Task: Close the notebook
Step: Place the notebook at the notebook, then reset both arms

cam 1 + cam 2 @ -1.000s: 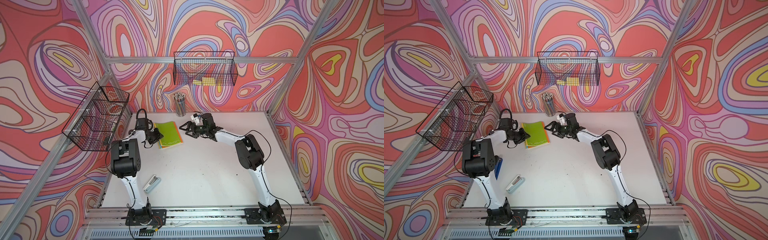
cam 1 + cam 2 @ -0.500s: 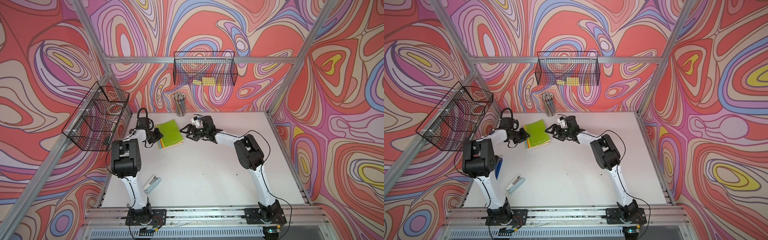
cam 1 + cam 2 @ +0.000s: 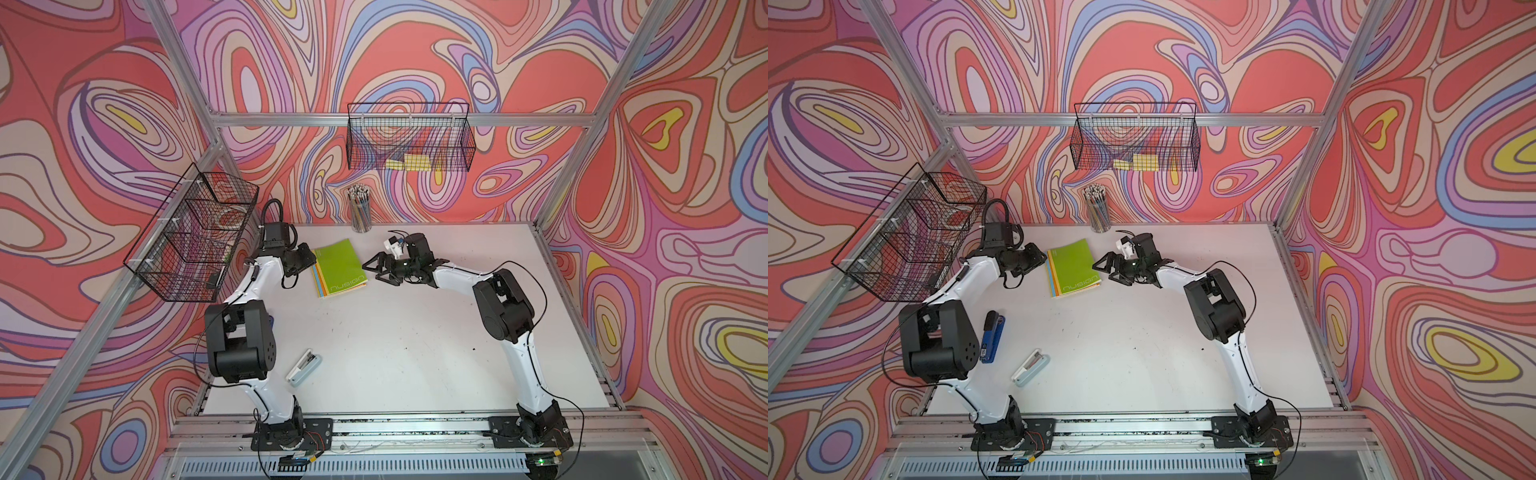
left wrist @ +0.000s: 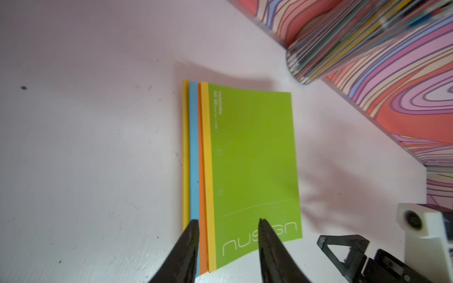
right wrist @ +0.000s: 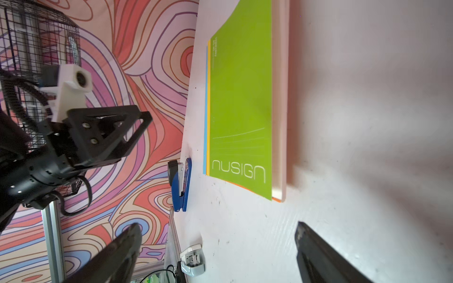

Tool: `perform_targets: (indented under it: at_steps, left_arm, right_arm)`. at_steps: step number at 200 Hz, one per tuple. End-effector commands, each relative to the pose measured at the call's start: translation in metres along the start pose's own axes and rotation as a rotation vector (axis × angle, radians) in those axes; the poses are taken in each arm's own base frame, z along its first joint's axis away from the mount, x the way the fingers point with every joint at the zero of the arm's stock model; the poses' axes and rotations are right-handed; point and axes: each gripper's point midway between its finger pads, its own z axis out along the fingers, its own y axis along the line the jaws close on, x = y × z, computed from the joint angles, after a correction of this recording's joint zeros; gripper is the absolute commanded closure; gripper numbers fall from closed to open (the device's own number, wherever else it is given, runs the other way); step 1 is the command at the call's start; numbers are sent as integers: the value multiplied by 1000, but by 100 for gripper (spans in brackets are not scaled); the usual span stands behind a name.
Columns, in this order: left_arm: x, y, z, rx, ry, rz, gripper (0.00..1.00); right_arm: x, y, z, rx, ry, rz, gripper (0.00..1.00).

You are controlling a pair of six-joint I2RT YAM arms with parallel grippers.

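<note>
The notebook (image 3: 338,270) (image 3: 1075,268) lies shut and flat on the white table (image 3: 395,353), green cover up, between the 2 grippers. Yellow, blue and orange strips show along its edge on the left gripper's side (image 4: 252,171).

The left gripper (image 4: 228,220) hangs over the notebook's near end. Its 2 fingers are partly spread, one over the coloured strips and one over the cover, and clamp nothing. They do not touch the cover.

The right gripper (image 5: 215,227) sits just beside the opposite edge, clear of it, spread wide and empty.

A cup of pencils (image 3: 360,210) stands beyond both grippers by the back wall. A blue stapler (image 3: 992,338) and a pale stapler (image 3: 303,368) lie nearer the table's near edge than the left gripper.
</note>
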Motion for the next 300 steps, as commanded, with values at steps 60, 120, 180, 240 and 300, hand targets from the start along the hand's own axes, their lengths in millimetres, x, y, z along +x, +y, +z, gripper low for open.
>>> perform_targets:
  at_steps: [60, 120, 180, 240, 300]
  left_arm:
    - [-6, -37, -103, 60, -99, 191, 12]
    - [43, -10, -120, -4, -51, 235, 0]
    - [78, 8, -145, -35, -91, 198, 0]
    - [107, 30, -153, -48, -235, 226, 0]
    - [99, 63, -148, -190, -465, 221, 0]
  right_arm:
    - [16, 55, -52, 96, 60, -248, 2]
    - [33, 65, -122, 204, 7, -330, 2]
    - [28, 34, -225, 308, -160, -274, 2]
    - [33, 0, -287, 489, -258, -250, 2]
    - [49, -59, -363, 829, -513, -178, 2]
